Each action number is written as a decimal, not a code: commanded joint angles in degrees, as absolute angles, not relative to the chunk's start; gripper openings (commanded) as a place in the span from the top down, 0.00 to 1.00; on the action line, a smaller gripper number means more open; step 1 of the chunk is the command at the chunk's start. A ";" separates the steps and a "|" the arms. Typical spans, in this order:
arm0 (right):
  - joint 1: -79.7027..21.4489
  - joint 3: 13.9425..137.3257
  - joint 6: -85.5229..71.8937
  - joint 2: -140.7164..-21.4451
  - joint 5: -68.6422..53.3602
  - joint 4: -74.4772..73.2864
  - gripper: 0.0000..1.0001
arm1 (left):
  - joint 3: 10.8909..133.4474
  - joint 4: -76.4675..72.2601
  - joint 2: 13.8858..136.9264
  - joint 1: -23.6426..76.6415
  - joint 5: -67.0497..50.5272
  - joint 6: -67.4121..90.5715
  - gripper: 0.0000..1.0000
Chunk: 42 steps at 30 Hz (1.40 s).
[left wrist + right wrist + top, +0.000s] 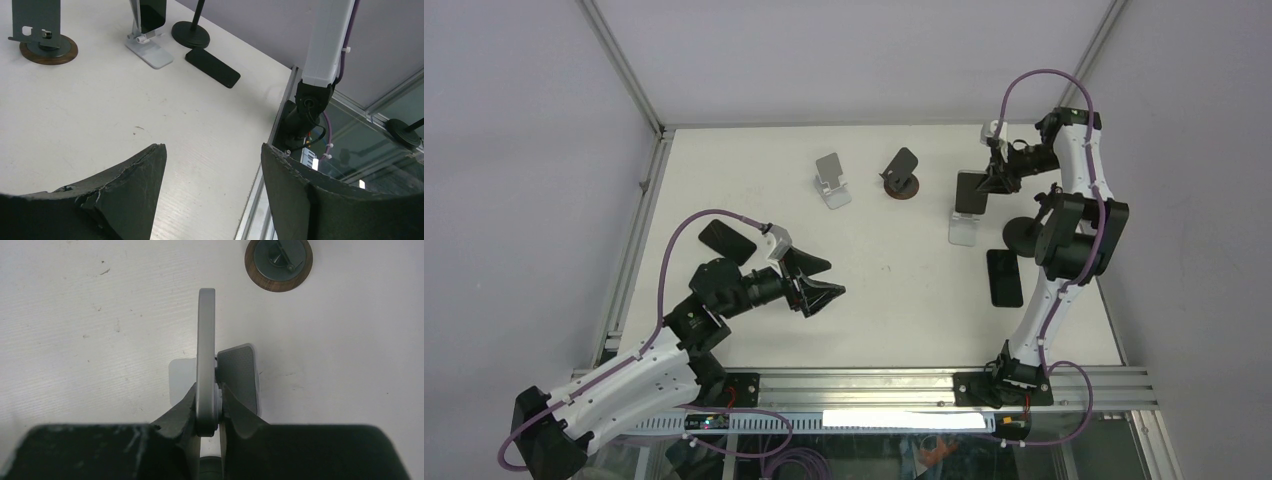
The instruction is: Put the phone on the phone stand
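In the right wrist view my right gripper is shut on a grey phone, held upright and edge-on. The phone stands against the grey back plate of a white phone stand. In the top view the phone shows dark above the stand's white base, with my right gripper at its right edge. The left wrist view shows the phone leaning on the stand. My left gripper is open and empty over the table's left middle, as its own view shows.
A black phone lies flat near the right arm, another behind my left gripper. A silver stand and a round wooden-based stand sit at the back. A black round-based stand is right of the phone.
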<state>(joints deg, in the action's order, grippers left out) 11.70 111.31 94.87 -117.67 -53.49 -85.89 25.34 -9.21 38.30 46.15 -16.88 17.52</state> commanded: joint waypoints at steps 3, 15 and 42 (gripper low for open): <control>11.99 113.92 97.62 -118.74 -57.63 -87.03 0.82 | 25.58 -12.43 39.14 46.41 -17.86 18.16 0.29; 12.06 112.32 96.64 -119.93 -56.96 -84.87 0.73 | 25.67 -12.83 39.63 46.41 -18.01 18.20 0.29; 12.43 114.34 80.63 -117.93 -55.47 -74.05 0.53 | 25.50 -13.93 40.69 46.41 -17.81 18.84 0.29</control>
<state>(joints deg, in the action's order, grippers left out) 11.94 111.96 86.35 -120.09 -54.89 -78.30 25.34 -10.70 40.49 46.15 -17.04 18.44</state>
